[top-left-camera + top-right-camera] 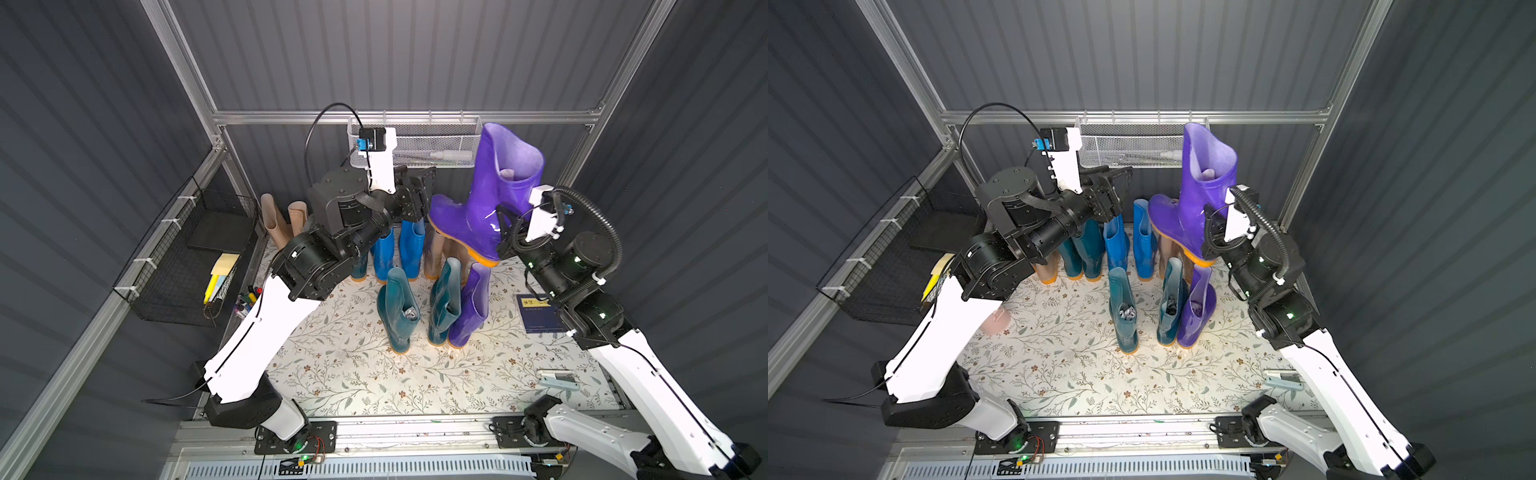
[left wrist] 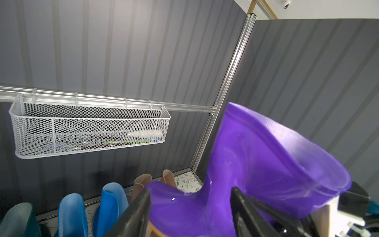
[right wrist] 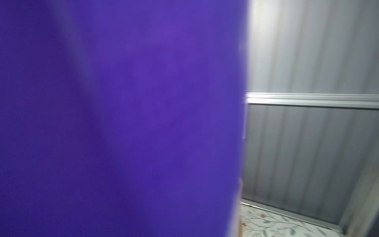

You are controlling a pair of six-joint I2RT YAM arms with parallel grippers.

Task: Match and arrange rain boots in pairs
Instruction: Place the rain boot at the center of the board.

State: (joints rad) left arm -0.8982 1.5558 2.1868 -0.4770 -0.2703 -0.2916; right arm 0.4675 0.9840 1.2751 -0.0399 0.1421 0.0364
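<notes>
A purple rain boot hangs in the air near the back right, shaft up, toe pointing left. My right gripper is shut on the back of its shaft; in the right wrist view the boot hides the jaws. My left gripper stands open at the boot's toe without clamping it. On the floral mat stand the other purple boot, two teal boots, a blue pair, beige boots and a teal pair.
A white mesh basket with a bottle hangs on the back wall behind the lifted boot. A black wire basket hangs on the left wall, with markers below it. A dark blue book and a pale flat item lie at the right.
</notes>
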